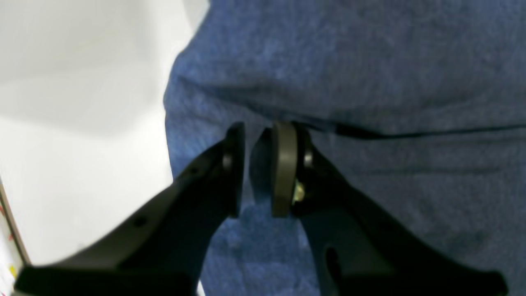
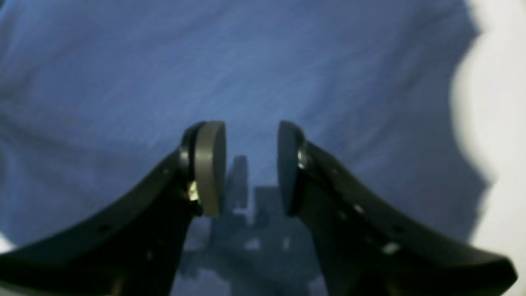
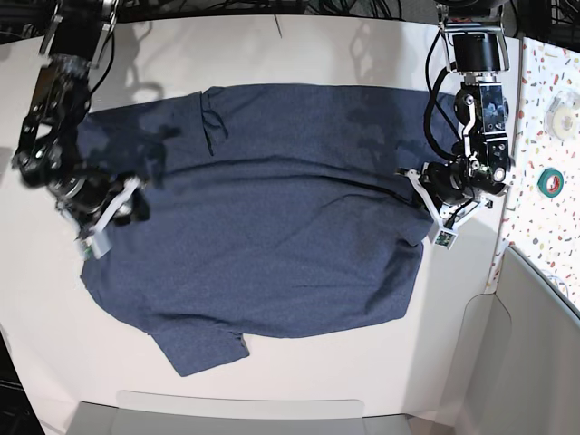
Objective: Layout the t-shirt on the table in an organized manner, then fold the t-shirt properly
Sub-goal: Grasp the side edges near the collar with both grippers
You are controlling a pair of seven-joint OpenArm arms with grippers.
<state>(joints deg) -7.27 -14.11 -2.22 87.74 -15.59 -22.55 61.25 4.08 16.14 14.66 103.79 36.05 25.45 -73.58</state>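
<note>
The dark navy t-shirt (image 3: pixel 272 227) lies spread across the white table (image 3: pixel 54 344), one sleeve pointing to the front edge. At the shirt's right edge in the base view, my left gripper (image 3: pixel 421 195) sits low over the cloth. The left wrist view shows it (image 1: pixel 250 172) open by a narrow gap just above a fold in the t-shirt (image 1: pixel 370 74), holding nothing. My right gripper (image 3: pixel 131 204) is at the shirt's left edge. In the right wrist view it (image 2: pixel 250 164) is open, with only flat blue t-shirt (image 2: pixel 164 74) beneath and nothing between the pads.
A speckled terrazzo strip (image 3: pixel 544 227) runs along the right side, carrying a green tape roll (image 3: pixel 549 181) and a pale roll (image 3: pixel 566 113). A grey panel (image 3: pixel 535 344) stands at the lower right. Cables hang behind the table's far edge.
</note>
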